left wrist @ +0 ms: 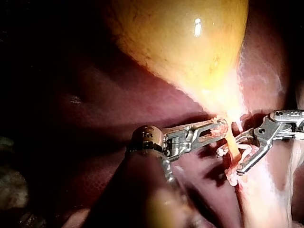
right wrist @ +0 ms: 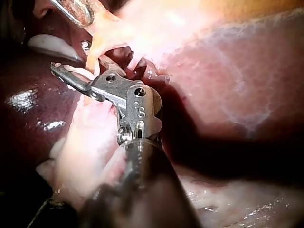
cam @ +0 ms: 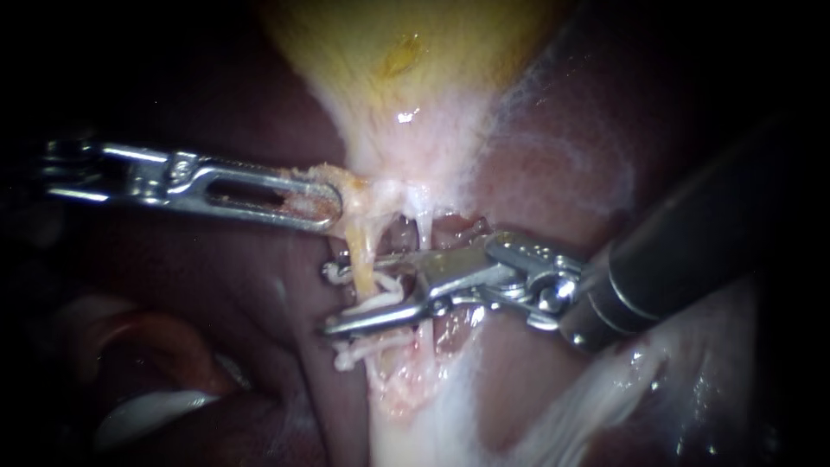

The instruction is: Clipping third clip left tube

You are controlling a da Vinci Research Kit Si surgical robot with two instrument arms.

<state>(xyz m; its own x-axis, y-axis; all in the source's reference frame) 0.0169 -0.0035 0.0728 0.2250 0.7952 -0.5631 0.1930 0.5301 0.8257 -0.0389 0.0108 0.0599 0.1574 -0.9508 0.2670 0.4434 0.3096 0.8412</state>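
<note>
The yellow left tube [cam: 364, 259] runs down from the gallbladder [cam: 406, 69] neck. My right instrument [cam: 333, 300] comes in from the right with its jaws open, one on each side of this tube. The third white clip is held open around the tube between those jaws, and the clips already placed sit just below the lower jaw. My left instrument [cam: 324, 201] is shut on the tissue at the gallbladder neck and holds it to the left. The left wrist view shows the same: my left instrument [left wrist: 218, 129] on the neck tissue, my right instrument [left wrist: 230, 161] open around the tube [left wrist: 232, 148].
Dark red liver [cam: 562, 156] surrounds the field. A thin pale tube [cam: 424, 227] hangs just right of the yellow one, above the right instrument's jaws. Pale fatty tissue [cam: 406, 389] lies below the clips. The right instrument's dark shaft [cam: 692, 242] fills the right side.
</note>
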